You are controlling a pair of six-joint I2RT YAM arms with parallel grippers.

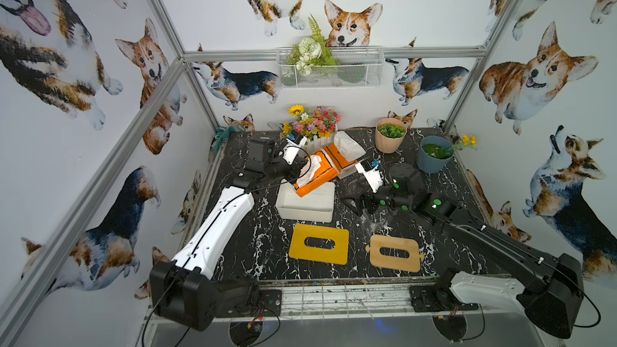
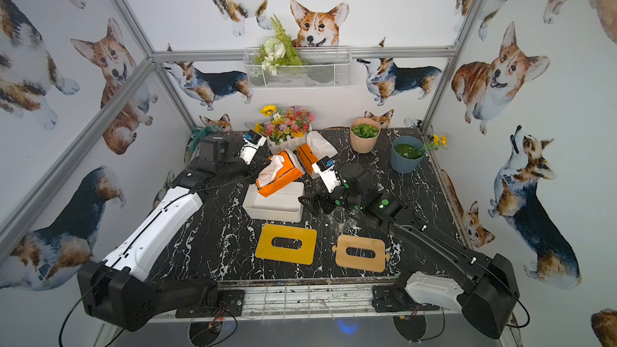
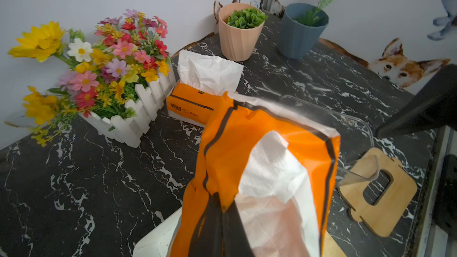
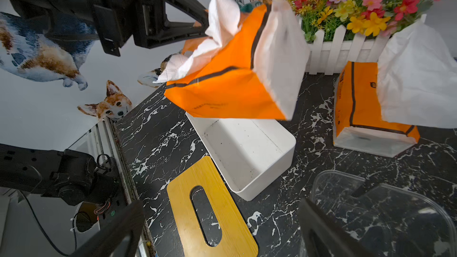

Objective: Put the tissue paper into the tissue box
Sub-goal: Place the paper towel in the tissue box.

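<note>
My left gripper (image 1: pixel 298 175) is shut on one end of an orange tissue paper pack (image 1: pixel 320 171), white tissue spilling from its slot. The pack (image 4: pixel 230 90) hangs tilted just above the open white tissue box (image 4: pixel 267 176), its lower end over the box's far rim (image 1: pixel 305 210). In the left wrist view the dark jaws (image 3: pixel 222 218) pinch the orange wrapper (image 3: pixel 247 139). A second orange pack (image 1: pixel 334 153) with a tissue standing up lies on the table behind. To the right of the box my right gripper (image 1: pixel 353 195) hangs open, with nothing between its fingers (image 4: pixel 221 205).
A yellow slotted lid (image 1: pixel 300 245) and a wooden slotted lid (image 1: pixel 394 265) lie flat at the front. A clear plastic container (image 4: pixel 371 206) sits beside the right gripper. A white fence planter of flowers (image 1: pixel 314 128), a pink pot (image 1: pixel 390 135) and a blue pot (image 1: pixel 434 155) line the back.
</note>
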